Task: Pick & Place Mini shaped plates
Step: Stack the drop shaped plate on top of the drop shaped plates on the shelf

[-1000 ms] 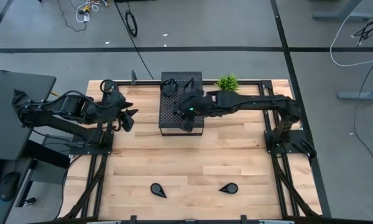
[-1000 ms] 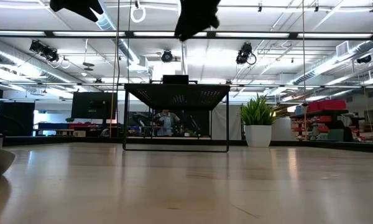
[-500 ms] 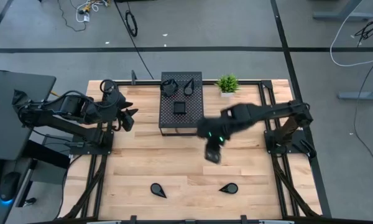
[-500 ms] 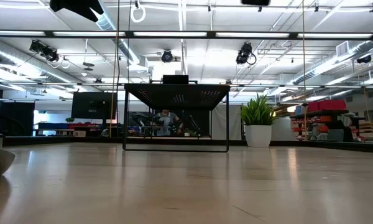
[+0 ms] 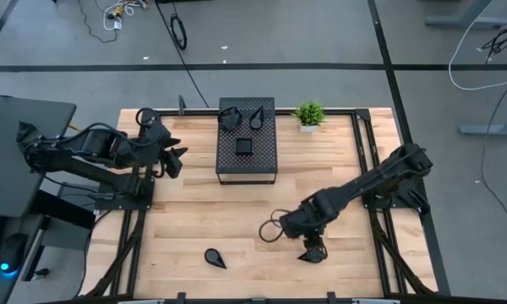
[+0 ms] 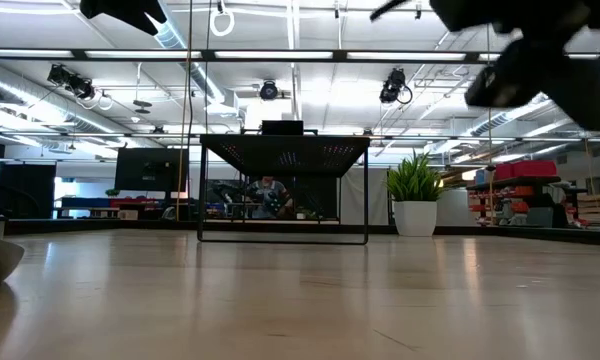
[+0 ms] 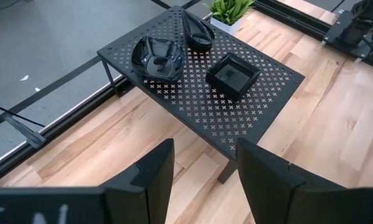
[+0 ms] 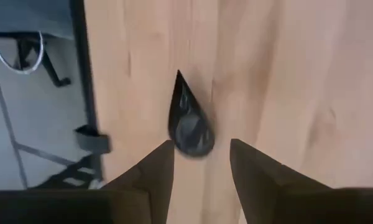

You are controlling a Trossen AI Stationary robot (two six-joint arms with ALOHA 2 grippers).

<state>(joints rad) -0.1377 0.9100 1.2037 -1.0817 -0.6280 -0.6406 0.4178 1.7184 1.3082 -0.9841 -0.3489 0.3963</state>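
Observation:
Two teardrop mini plates lie flat on the wood near the table's near edge. My right gripper (image 5: 312, 250) hangs open above the right one (image 8: 188, 124), pointing steeply down, its fingers (image 8: 154, 175) short of the plate's round end and touching nothing. The left teardrop (image 5: 214, 257) lies alone. Three more plates rest on the black perforated stand (image 5: 247, 160): a rounded one (image 7: 155, 57), a teardrop (image 7: 198, 34) and a square one (image 7: 233, 73). My left gripper (image 7: 202, 171) waits open, raised at the table's far left.
A small green potted plant (image 5: 308, 112) stands right of the stand at the far edge. Black frame rails (image 5: 380, 245) run along the table's right and left sides. Bare wood lies between the stand and the two teardrops.
My right gripper has swung from above the stand toward the table's near edge and a little to the right. It has come down and tipped to point steeply downward over the right teardrop plate. The square plate on the stand, covered by the arm before, now shows.

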